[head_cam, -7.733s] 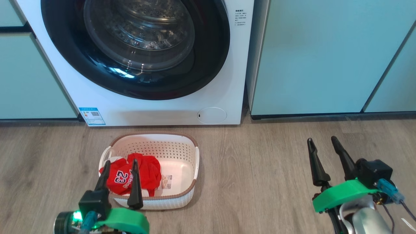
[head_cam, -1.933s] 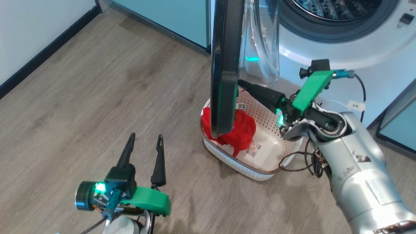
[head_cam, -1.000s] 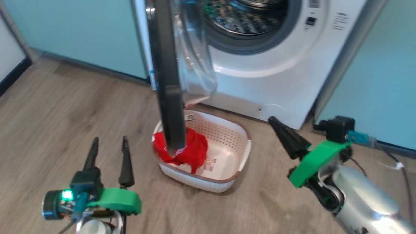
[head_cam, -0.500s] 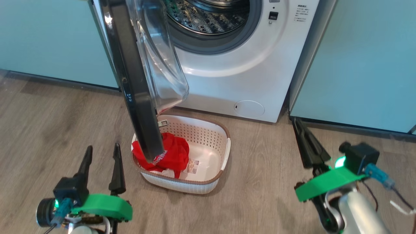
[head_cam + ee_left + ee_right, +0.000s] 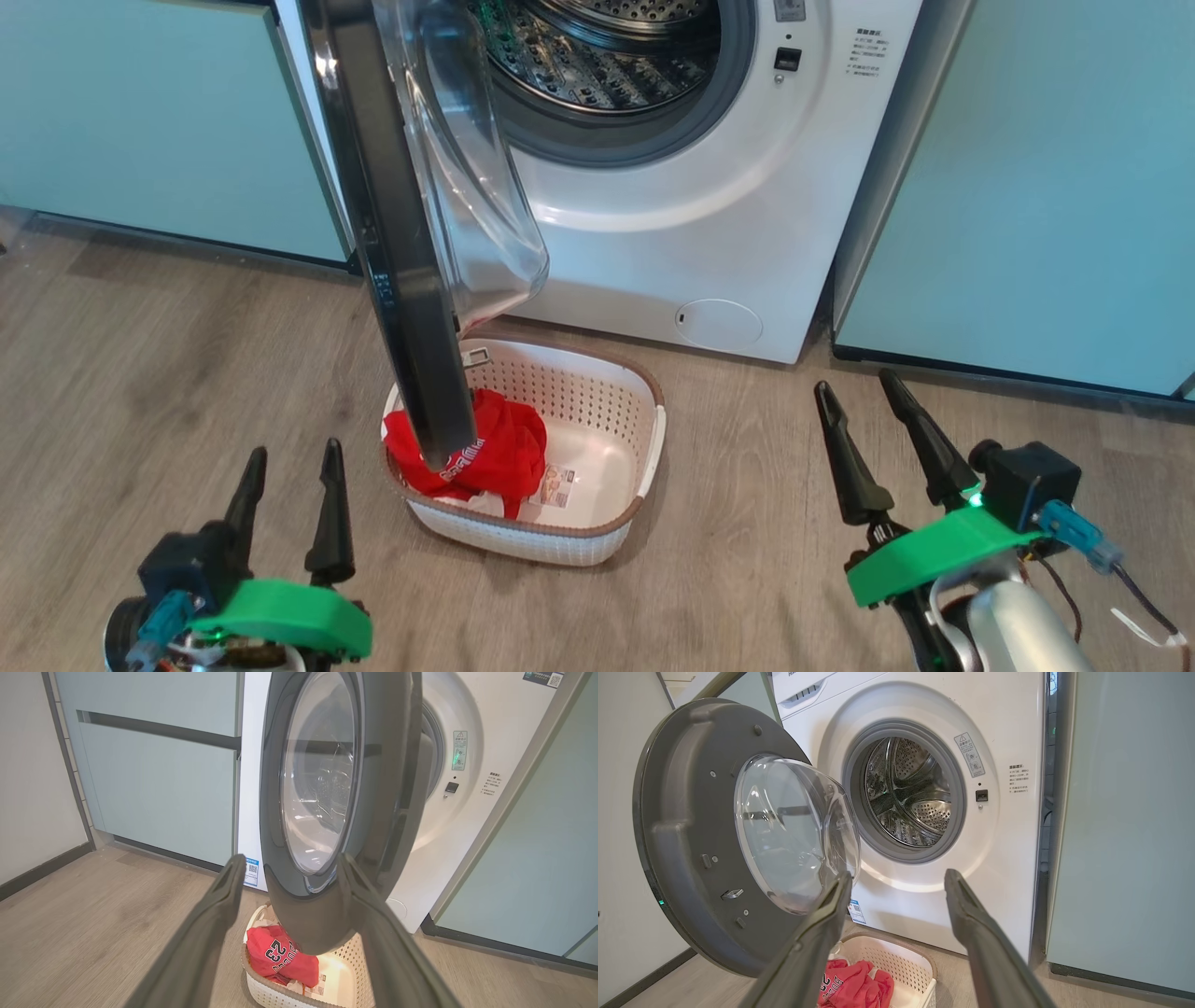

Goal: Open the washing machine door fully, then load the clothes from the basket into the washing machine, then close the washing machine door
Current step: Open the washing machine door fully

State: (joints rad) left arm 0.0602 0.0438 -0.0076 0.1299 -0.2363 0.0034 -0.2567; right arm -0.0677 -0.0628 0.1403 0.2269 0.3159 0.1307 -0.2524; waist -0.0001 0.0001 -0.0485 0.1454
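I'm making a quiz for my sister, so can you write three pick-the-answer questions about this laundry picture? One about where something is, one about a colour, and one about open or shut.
1. Where is the red jersey with the black 23?
A) inside the metal drum
B) in the cream perforated plastic basket
C) spread flat on the wooden floor

2. What colour are the flat cabinets beside the white front-loading washing machine?
A) pale teal
B) yellow
C) brown

3. How is the round black-rimmed glass door?
A) shut tight
B) swung open
C) taken off

Answers:
1 B: the jersey lies bundled in the basket.
2 A: the cabinets on both sides are pale teal.
3 B: the door stands out from the machine, still attached at one side, with the round opening uncovered.
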